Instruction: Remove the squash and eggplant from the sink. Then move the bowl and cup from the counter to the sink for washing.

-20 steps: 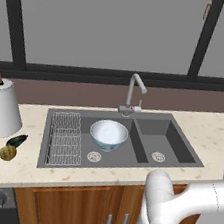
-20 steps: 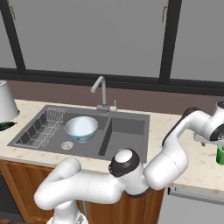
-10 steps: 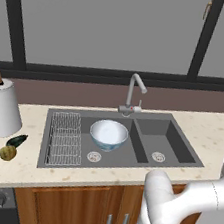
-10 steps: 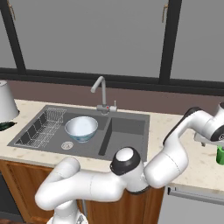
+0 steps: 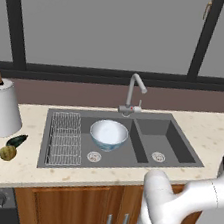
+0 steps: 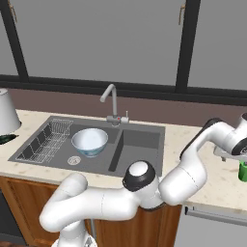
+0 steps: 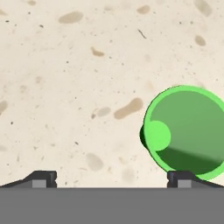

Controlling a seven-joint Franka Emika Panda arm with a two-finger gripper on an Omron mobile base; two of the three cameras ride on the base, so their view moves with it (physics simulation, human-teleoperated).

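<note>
Bowl point(image 5: 109, 134) in sink point(image 5: 173, 123), apparently upright

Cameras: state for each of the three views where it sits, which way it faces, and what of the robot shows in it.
Left base view: behind-left of the arm, looking down at the sink, bowl, squash and eggplant; white arm lower right.
Right base view: behind-right, same sink and bowl; arm from lower left reaching right toward the cup.
Hand view: on the hand, looking straight down at the counter and cup; open gripper tips at bottom.

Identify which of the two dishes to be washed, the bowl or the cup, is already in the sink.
The bowl: it sits upright in the sink's left basin, while the small green cup stands on the counter.
</note>
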